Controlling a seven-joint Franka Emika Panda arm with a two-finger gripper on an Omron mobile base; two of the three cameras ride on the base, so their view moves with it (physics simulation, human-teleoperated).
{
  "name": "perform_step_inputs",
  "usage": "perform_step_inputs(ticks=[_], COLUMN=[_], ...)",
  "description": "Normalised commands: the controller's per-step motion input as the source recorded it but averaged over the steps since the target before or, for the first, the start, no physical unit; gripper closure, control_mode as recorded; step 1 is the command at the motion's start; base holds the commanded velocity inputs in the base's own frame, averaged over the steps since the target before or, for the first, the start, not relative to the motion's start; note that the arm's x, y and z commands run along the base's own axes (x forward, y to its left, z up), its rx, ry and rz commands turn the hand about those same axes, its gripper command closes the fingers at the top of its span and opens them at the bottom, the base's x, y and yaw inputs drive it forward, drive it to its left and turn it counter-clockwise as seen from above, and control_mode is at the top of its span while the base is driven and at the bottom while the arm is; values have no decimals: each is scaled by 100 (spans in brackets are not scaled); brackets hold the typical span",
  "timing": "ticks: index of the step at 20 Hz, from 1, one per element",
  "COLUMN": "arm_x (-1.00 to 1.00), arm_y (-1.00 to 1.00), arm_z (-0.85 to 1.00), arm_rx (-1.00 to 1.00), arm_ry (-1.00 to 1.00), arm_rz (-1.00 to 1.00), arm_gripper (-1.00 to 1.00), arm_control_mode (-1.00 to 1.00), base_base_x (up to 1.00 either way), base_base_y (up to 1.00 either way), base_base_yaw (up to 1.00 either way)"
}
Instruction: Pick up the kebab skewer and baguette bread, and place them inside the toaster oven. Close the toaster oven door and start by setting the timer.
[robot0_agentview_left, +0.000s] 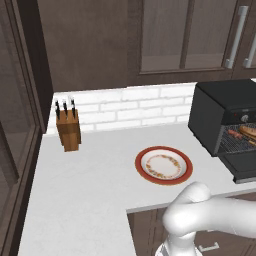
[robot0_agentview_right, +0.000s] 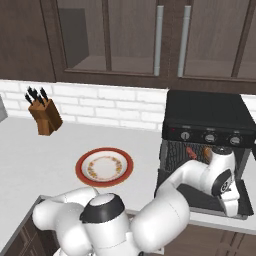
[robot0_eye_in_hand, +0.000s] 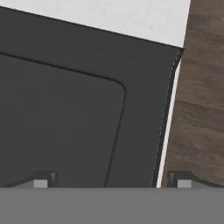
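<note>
Pincer (robot0_eye_in_hand: 112, 181) fingers are wide apart and hold nothing. It hangs just over the toaster oven door (robot0_eye_in_hand: 65, 109), which lies flat and open at the near edge of the counter (robot0_agentview_left: 75, 200). One finger tip is above the dark door. The other is past the door's edge, above the brown wood below.

Both foods look like they are in the toaster oven (robot0_agentview_right: 207, 117) already. From the left side you can see the kebab skewer (robot0_agentview_left: 235, 134) and the baguette bread (robot0_agentview_left: 248, 132) lying on the wire rack. From the right side the arm hides the right part of the rack, and the red kebab and part of the bread peek out. That side shows the timer (robot0_agentview_right: 185, 135) and the other knobs in a row on the oven's front, which the left side mostly cuts off.

What could go wrong? The pincer is near the door's corner, so a push to shut it might slip off the edge. The big arm is also right in front of the oven, so the door may bump it on the way up.
</note>
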Motion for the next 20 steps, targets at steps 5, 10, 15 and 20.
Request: perform_step_inputs(ticks=[5,10,15,20], arm_x=[8,30,41,58], arm_y=[19,14,9,21], arm_z=[0,0,0,0], arm_rx=[2,6,8,7], arm_ry=[0,0,0,0], arm_rz=[-14,-2,0,0], arm_gripper=[-100,-100,-100,-100], arm_control_mode=[-100,-100,-100,-100], base_base_x=[0,0,0,0], base_base_y=[0,0,0,0], base_base_yaw=[0,0,0,0])
